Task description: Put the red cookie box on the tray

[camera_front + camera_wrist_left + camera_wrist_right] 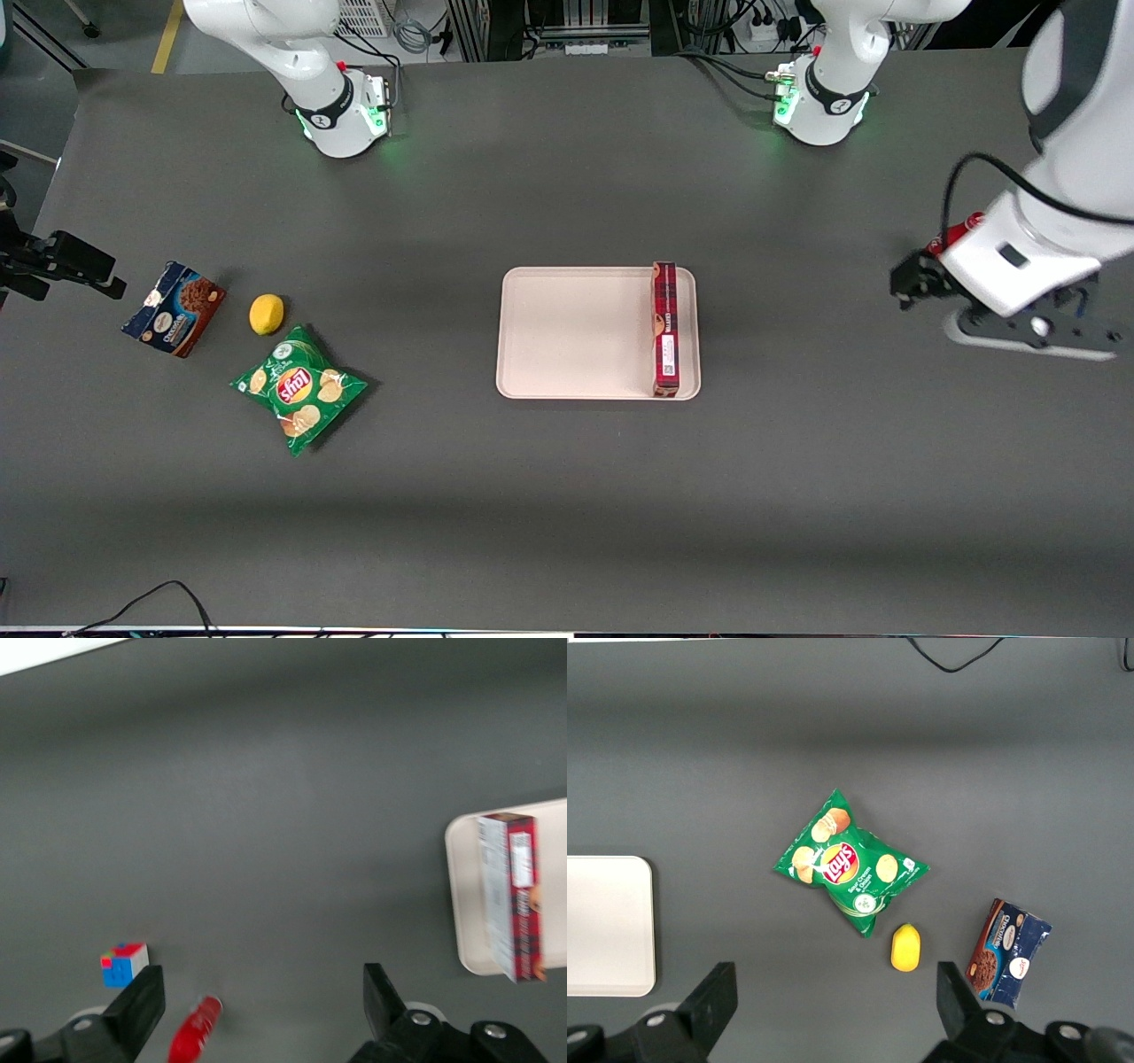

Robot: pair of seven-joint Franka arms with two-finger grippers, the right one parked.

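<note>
The red cookie box (665,328) rests on its long narrow side in the pale pink tray (576,337), along the tray edge nearest the working arm's end. My gripper (912,285) hovers above the table well away from the tray, toward the working arm's end. In the left wrist view the gripper (263,1001) is open, its fingers wide apart with only bare table and a red bottle (195,1030) below them. That view also shows the cookie box (514,895) on the tray (462,904), apart from the gripper.
The red bottle (957,232) lies on the table under the arm, beside a small colour cube (124,964). Toward the parked arm's end lie a green chips bag (299,388), a lemon (266,314) and a blue-and-brown cookie box (174,307).
</note>
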